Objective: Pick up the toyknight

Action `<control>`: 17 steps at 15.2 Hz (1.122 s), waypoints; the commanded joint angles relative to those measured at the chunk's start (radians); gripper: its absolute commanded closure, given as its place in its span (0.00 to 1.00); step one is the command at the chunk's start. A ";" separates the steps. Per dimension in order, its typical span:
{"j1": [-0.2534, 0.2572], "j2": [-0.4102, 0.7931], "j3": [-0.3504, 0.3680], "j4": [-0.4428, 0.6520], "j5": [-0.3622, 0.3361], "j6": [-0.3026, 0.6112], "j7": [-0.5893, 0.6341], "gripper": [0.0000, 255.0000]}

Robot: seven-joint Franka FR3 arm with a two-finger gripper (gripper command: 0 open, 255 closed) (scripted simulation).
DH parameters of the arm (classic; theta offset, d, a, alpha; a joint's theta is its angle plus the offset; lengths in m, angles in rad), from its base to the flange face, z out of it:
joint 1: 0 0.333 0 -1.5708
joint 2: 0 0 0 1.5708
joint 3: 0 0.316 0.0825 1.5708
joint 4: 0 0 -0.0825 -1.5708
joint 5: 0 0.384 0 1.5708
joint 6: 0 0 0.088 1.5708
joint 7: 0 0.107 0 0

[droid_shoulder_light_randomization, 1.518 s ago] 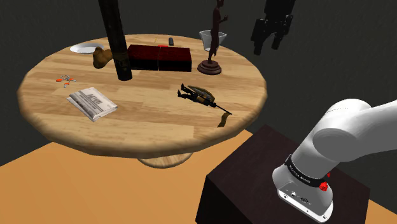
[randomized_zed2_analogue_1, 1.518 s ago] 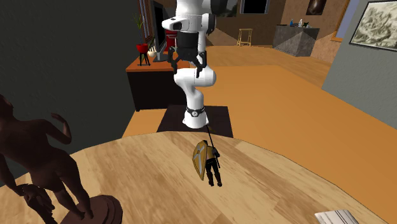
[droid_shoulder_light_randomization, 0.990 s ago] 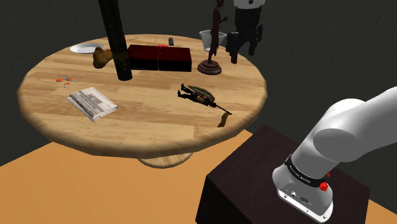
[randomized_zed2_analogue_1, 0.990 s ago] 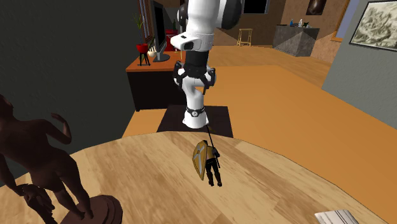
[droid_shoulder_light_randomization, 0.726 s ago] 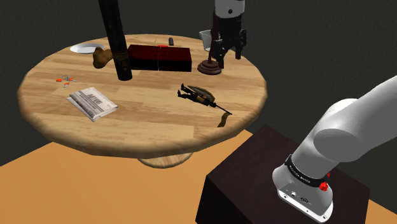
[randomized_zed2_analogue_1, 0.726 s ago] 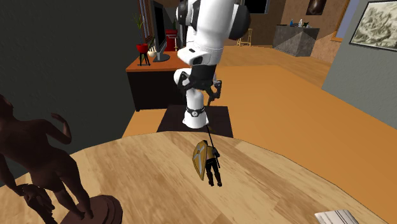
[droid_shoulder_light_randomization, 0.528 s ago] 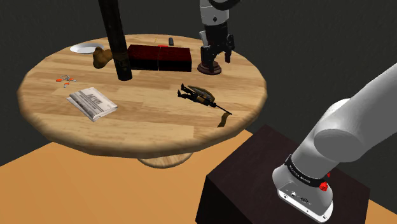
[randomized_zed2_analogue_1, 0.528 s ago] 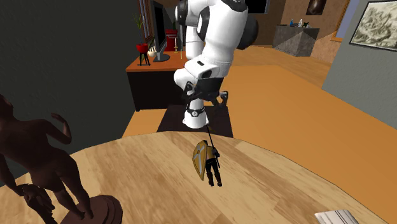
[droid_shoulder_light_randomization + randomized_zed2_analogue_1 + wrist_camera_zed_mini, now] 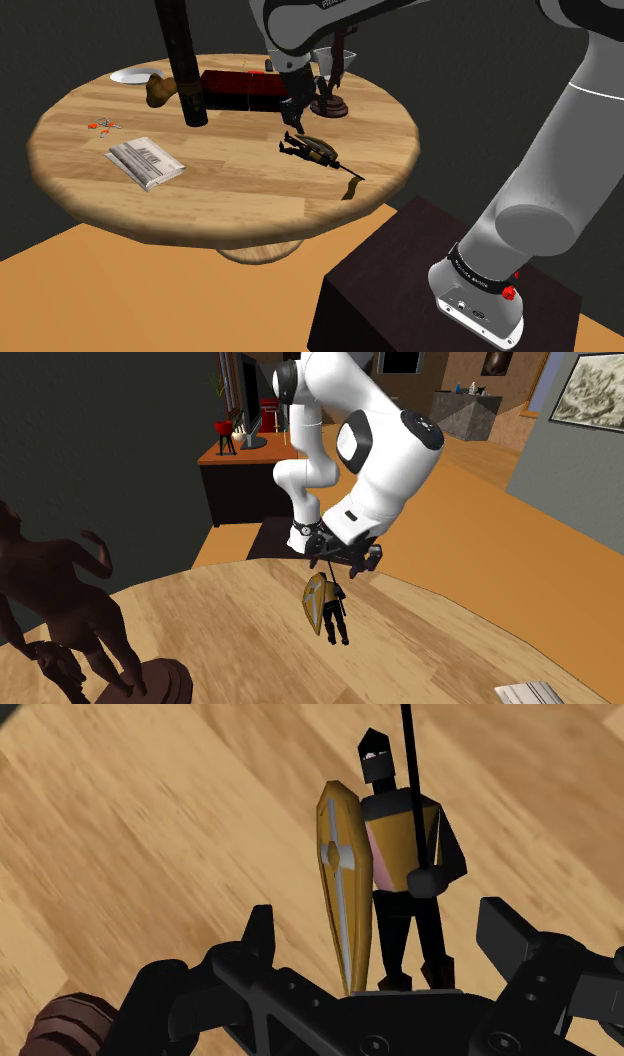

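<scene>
Toyknight [image 9: 312, 150] lies flat on the round wooden table [image 9: 200, 195], on the side nearer the stand [image 9: 400, 290]. From the shoulder view I read it as a small dark-and-gold shape with a thin line running toward the rim. The second exterior view gives me what that one doesn't: the gripper [image 9: 343, 564] hanging close above the figure, and a brown statue [image 9: 70, 612] looming at that view's left. The wrist view brings the detail: black helmet, orange-gold tunic, black legs, a long pointed gold shield [image 9: 345, 884] with a pale cross, and a straight black lance [image 9: 412, 784]. I can see the fingers [image 9: 258, 929] standing well apart, with the knight's legs in the gap between them (no contact on either side that I can make out). The tabletop around it shows pale, streaky plank grain.
</scene>
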State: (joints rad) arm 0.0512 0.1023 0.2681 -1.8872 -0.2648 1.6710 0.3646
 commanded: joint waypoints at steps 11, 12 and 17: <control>0.010 0.107 0.000 -0.011 -0.044 0.084 0.037 1.00; 0.010 0.106 0.000 -0.011 -0.043 0.084 0.037 1.00; 0.010 0.106 0.000 -0.010 -0.043 0.083 0.036 1.00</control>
State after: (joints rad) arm 0.0610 0.2062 0.2681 -1.8959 -0.3087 1.7530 0.4002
